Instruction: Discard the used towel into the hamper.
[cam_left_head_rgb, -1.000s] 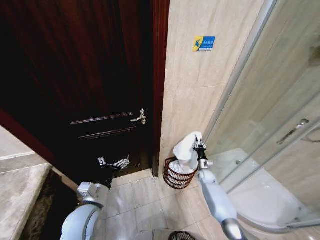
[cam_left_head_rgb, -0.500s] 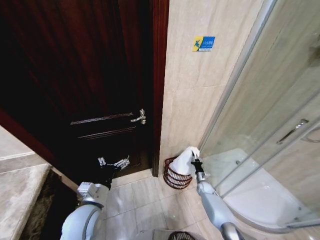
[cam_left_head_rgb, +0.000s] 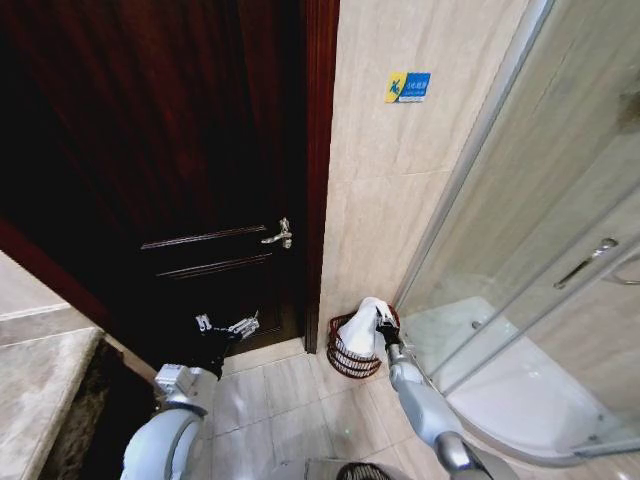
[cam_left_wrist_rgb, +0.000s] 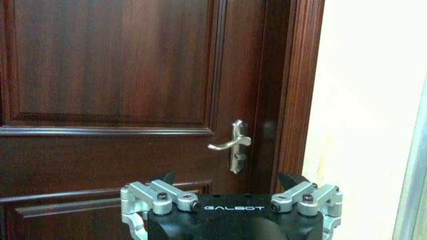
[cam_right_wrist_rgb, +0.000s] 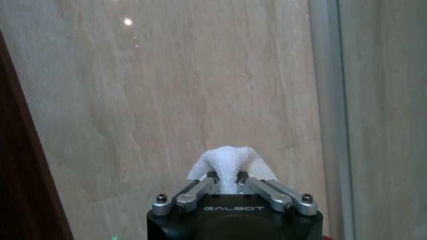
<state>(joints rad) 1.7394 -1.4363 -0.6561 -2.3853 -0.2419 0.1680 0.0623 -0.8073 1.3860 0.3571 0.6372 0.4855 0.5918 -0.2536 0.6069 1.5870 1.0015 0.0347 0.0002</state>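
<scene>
The white towel (cam_left_head_rgb: 361, 328) hangs down into the hamper (cam_left_head_rgb: 343, 358), a small dark reddish-brown wire basket on the floor in the corner between the tiled wall and the shower. My right gripper (cam_left_head_rgb: 381, 321) is over the hamper's rim, shut on the towel's top. In the right wrist view the towel (cam_right_wrist_rgb: 227, 163) bulges out between the closed fingers of the right gripper (cam_right_wrist_rgb: 227, 177). My left gripper (cam_left_head_rgb: 228, 326) is held low in front of the dark door; in the left wrist view the left gripper (cam_left_wrist_rgb: 230, 181) stands open and empty.
A dark wooden door (cam_left_head_rgb: 190, 150) with a metal handle (cam_left_head_rgb: 278, 236) fills the left. The glass shower enclosure (cam_left_head_rgb: 540, 250) and its white tray (cam_left_head_rgb: 520, 385) stand close on the right. A stone counter edge (cam_left_head_rgb: 40, 390) lies at lower left. Tiled floor (cam_left_head_rgb: 290, 400) lies before the hamper.
My right gripper has come down and moved left with the towel, which now hangs lower into the hamper. The left arm has not moved.
</scene>
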